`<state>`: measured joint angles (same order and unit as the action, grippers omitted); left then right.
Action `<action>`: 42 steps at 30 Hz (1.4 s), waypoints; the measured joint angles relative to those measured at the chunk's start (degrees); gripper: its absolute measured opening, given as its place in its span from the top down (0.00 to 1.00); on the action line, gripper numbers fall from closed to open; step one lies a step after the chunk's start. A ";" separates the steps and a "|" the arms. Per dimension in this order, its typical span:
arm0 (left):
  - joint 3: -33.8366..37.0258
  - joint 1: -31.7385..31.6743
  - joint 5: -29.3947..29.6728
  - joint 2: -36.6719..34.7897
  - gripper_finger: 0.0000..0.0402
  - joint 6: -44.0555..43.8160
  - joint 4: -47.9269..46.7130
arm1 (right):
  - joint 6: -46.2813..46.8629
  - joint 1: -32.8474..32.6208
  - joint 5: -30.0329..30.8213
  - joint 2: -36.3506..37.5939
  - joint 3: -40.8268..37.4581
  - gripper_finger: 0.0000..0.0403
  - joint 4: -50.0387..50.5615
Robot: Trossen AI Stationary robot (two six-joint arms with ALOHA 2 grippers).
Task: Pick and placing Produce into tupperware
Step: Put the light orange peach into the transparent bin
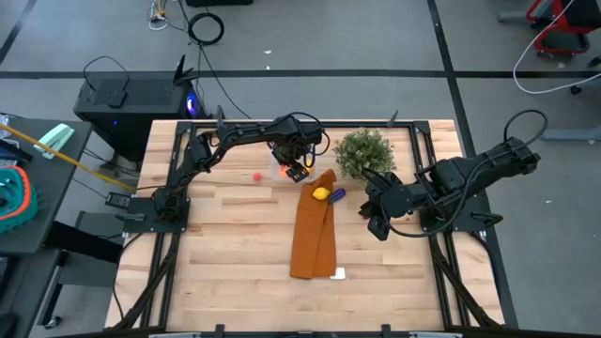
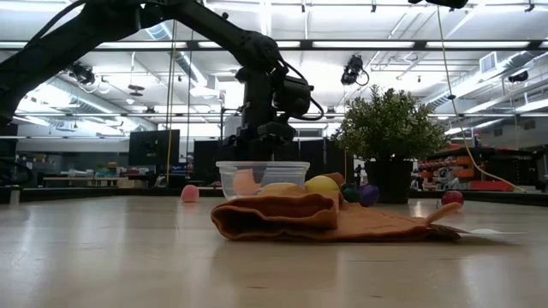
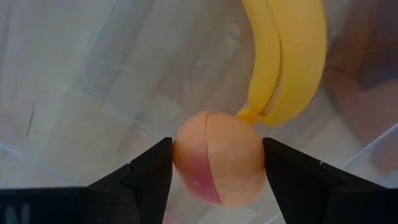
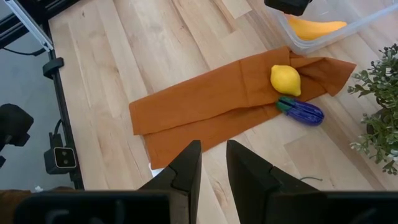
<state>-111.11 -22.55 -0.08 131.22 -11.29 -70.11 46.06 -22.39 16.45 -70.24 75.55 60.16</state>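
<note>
Over the tupperware (image 3: 124, 81), left gripper (image 3: 217, 171) clamps a peach-coloured fruit (image 3: 219, 158); banana (image 3: 289, 56) touches it, plant (image 1: 363, 152) right.

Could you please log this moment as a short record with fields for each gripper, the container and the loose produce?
left gripper: over the tupperware, shut on peach-coloured fruit
right gripper: waiting above the table beside the orange cloth, holding nothing
in tupperware: banana
on cloth: lemon
beside cloth: purple piece
loose on table: small red piece
</note>
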 joint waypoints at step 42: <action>0.00 -0.07 -0.98 0.04 0.37 -1.55 0.39 | 0.04 -0.02 0.00 0.00 0.00 0.79 0.00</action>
<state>-111.11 -22.61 -1.06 131.26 -12.84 -69.71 46.11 -22.41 16.45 -70.24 75.55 60.16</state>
